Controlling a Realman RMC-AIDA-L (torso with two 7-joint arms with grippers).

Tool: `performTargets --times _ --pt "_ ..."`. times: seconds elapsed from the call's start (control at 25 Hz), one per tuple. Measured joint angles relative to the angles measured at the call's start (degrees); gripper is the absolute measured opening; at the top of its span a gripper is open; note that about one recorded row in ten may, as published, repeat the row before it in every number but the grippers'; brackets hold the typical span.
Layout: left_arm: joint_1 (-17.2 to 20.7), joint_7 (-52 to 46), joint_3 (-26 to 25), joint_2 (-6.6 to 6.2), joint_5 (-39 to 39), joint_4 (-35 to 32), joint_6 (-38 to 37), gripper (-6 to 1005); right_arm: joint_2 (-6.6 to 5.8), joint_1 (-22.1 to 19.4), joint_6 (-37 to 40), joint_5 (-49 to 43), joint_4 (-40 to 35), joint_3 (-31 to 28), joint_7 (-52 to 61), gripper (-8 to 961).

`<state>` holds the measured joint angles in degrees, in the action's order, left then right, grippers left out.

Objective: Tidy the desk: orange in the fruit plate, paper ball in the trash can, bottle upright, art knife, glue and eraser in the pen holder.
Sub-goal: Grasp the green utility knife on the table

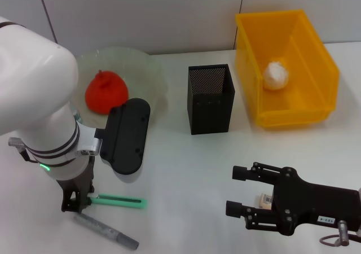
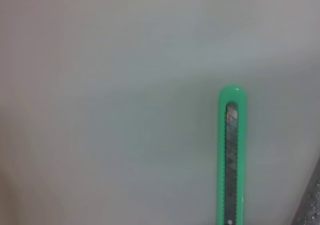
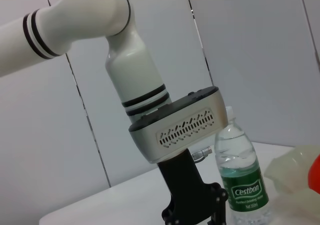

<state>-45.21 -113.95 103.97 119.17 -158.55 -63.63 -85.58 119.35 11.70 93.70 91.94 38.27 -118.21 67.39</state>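
The mint-green art knife (image 1: 119, 201) lies flat near the table's front left, and the left wrist view shows it (image 2: 231, 160) from straight above. My left gripper (image 1: 76, 204) points down at the knife's left end, close to the table. The grey glue (image 1: 105, 231) lies just in front of it. The orange (image 1: 105, 93) sits in the fruit plate (image 1: 144, 62). The paper ball (image 1: 277, 75) is in the trash can (image 1: 293, 104). My right gripper (image 1: 239, 191) is open at the front right, with the eraser (image 1: 265, 199) on the table below it. The bottle (image 3: 241, 177) stands upright behind the left arm.
The pen holder (image 1: 210, 101) stands mid-table between the fruit plate and the trash can. My left arm's white body and black wrist housing (image 1: 127, 135) hang over the table's left side, in front of the fruit plate.
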Motion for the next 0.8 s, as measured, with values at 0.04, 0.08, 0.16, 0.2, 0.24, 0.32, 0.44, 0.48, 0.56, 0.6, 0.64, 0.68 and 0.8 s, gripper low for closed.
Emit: performTargets --times 0.04,0.08,0.16,0.2,0.24,0.32,0.44,0.48,0.56,0.6,0.64,0.68,0.8 --pt "0.03 -0.10 0.01 0.01 0.00 -0.13 -0.03 157 0.00 0.04 0.00 0.00 -0.01 0.00 0.01 762" --pt "0.04 -0.18 0.03 0.01 0.02 -0.21 -0.06 157 0.00 0.05 0.00 0.00 -0.04 0.00 0.02 762" --pt "0.05 -0.30 0.04 0.03 0.05 -0.30 -0.08 157 0.00 0.13 0.00 0.00 -0.05 0.00 0.02 762" --pt "0.05 -0.32 0.05 0.03 0.07 -0.33 -0.09 157 0.00 0.16 0.00 0.00 -0.05 0.00 0.02 762" --pt "0.06 -0.33 0.06 0.03 0.07 -0.34 -0.09 157 0.00 0.17 0.00 0.00 -0.05 0.00 0.02 762" --pt "0.06 -0.36 0.14 0.03 0.06 -0.37 -0.09 157 -0.04 0.16 0.00 0.00 -0.05 0.00 0.02 762" --pt "0.01 -0.43 0.22 0.02 0.04 -0.38 -0.09 157 -0.06 0.20 -0.08 0.00 -0.04 -0.01 0.02 762" --pt "0.00 -0.47 0.21 0.01 0.05 -0.38 -0.08 157 -0.07 0.22 -0.14 0.00 -0.04 -0.03 0.02 762" --pt "0.00 -0.51 0.07 0.01 0.06 -0.45 -0.07 156 -0.08 0.23 -0.25 0.00 -0.04 -0.11 0.02 762" --pt "0.03 -0.52 -0.01 0.01 0.05 -0.54 -0.04 156 -0.09 0.23 -0.31 0.00 -0.04 -0.24 0.02 762" --pt "0.07 -0.53 -0.09 0.01 0.05 -0.69 0.01 156 -0.11 0.24 -0.35 0.00 -0.04 -0.43 0.02 762" --pt "0.11 -0.54 -0.24 0.01 0.00 -0.96 0.08 156 -0.14 0.25 -0.38 0.00 -0.03 -0.64 0.02 762" --pt "0.18 -0.61 -0.57 0.01 -0.17 -1.47 0.23 156 -0.25 0.20 -0.35 0.00 -0.04 -1.57 0.08 762"
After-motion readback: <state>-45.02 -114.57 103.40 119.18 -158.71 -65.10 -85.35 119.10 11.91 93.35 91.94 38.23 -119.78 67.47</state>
